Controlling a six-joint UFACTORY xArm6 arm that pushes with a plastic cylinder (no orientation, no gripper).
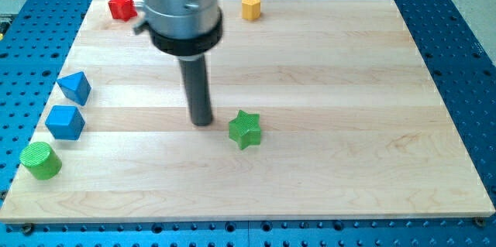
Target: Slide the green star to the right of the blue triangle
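The green star [245,129] lies on the wooden board a little below its middle. My tip [201,121] rests on the board just left of the star, a small gap apart from it. The blue triangle [74,87] lies near the board's left edge, far to the left of the star and the tip.
A blue block [64,121] sits just below the blue triangle. A green cylinder [40,159] stands at the lower left edge. A red block [121,5] and an orange block [250,5] lie along the top edge. The board [349,84] sits on a blue perforated table.
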